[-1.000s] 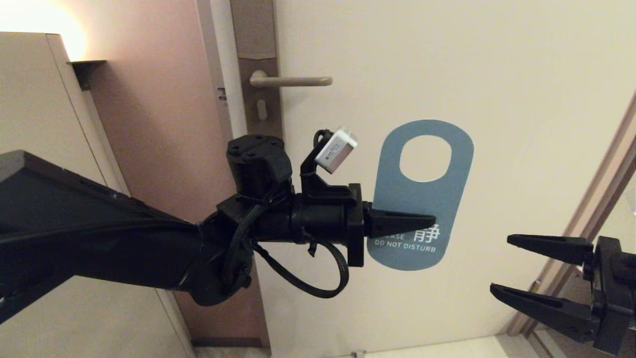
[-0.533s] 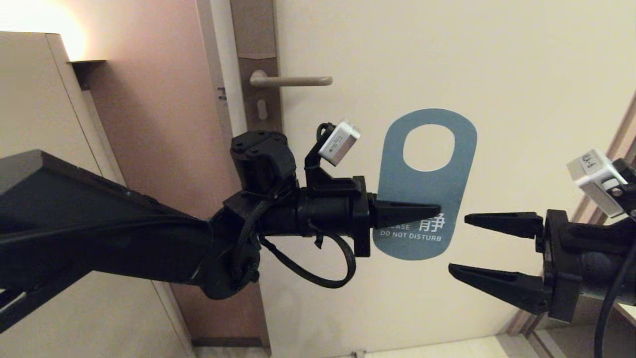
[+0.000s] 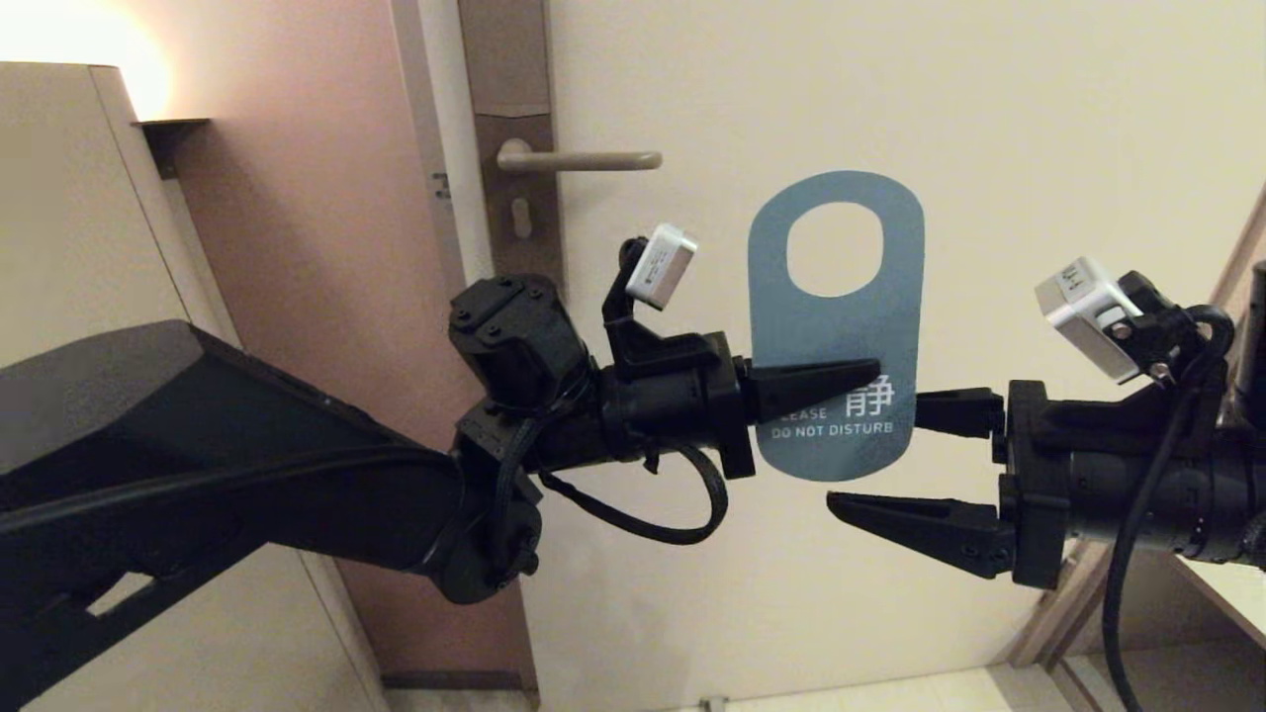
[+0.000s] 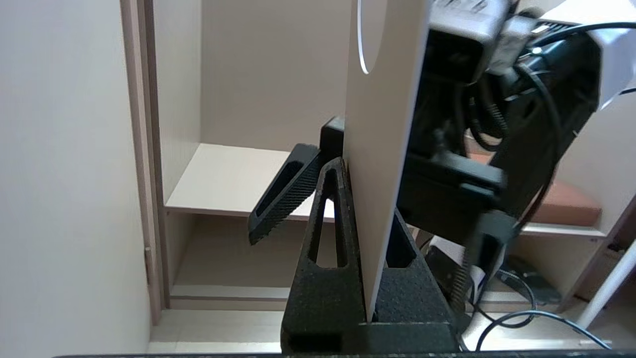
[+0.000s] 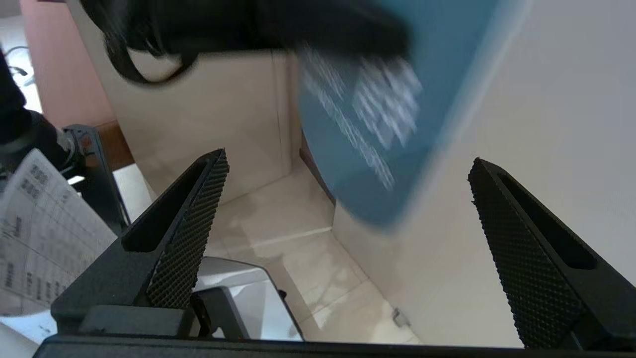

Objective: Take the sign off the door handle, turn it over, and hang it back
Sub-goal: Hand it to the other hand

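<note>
Mid-flip handoff: left tool [image 3: 870, 374] clenched on the sign [image 3: 836, 326], off the door handle [image 3: 579, 158]; right tool [image 3: 875, 455], spread wide, needs to close on it.

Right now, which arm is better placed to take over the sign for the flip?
Right: its open end effector straddles the lower edge of the blue rounded door-hanger sign, which the left end effector already clamps.

Sign [image 3: 836, 326]: thin, stiff matt card, smooth, blue face with white print; its reverse [image 4: 380, 164] is plain and pale. Door handle [image 3: 579, 159]: smooth satin metal lever on a brown matt backplate [image 3: 516, 148]. Left gripper [image 3: 851, 381] and right gripper [image 5: 348, 233]: matt black plastic, the right gripper's finger pads [image 5: 186, 233] knurled and rough; door [image 3: 989, 119] smooth, matt, cream.
</note>
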Available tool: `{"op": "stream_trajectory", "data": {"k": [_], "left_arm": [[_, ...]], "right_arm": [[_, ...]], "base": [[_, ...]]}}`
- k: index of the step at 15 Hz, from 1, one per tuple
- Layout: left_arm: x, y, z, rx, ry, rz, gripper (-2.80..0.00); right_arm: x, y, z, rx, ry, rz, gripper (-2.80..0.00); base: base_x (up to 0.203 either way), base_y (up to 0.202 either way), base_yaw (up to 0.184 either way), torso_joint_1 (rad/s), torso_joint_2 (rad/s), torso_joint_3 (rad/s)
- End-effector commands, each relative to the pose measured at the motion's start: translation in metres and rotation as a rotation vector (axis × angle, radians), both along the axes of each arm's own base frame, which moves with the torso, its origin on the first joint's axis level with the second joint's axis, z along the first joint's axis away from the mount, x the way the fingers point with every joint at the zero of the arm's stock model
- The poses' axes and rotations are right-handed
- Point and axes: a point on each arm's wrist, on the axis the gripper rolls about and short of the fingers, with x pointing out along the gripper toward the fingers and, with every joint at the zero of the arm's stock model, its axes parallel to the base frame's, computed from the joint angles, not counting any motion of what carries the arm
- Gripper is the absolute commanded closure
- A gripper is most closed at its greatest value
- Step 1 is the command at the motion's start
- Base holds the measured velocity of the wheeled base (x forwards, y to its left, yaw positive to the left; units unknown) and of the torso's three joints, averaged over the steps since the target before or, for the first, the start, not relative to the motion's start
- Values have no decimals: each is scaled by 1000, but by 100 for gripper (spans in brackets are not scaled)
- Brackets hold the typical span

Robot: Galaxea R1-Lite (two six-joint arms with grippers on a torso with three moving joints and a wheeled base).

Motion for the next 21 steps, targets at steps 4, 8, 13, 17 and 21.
{"op": "stream_trajectory", "data": {"k": [4,8,13,17,21], "left_arm": [[-2,-4,-4,3,9,-7,0],[-2,-9,-12,15,28,-17,0],[-4,-12,-12,16,63,-34,0],[-4,-12,-13,11,59,-36,0],[-5,-13,-13,12,60,-37,0]], "right_arm": [[2,4,1,2,-2,15,-280],[3,4,2,17,-31,15,-280],[2,4,1,16,-26,18,-280],[2,5,0,14,-24,21,-280],[2,5,-1,13,-24,29,0]], "base": [[0,0,0,0,0,0],[0,0,0,0,0,0],[0,0,0,0,0,0],[0,0,0,0,0,0],[0,0,0,0,0,0]]}}
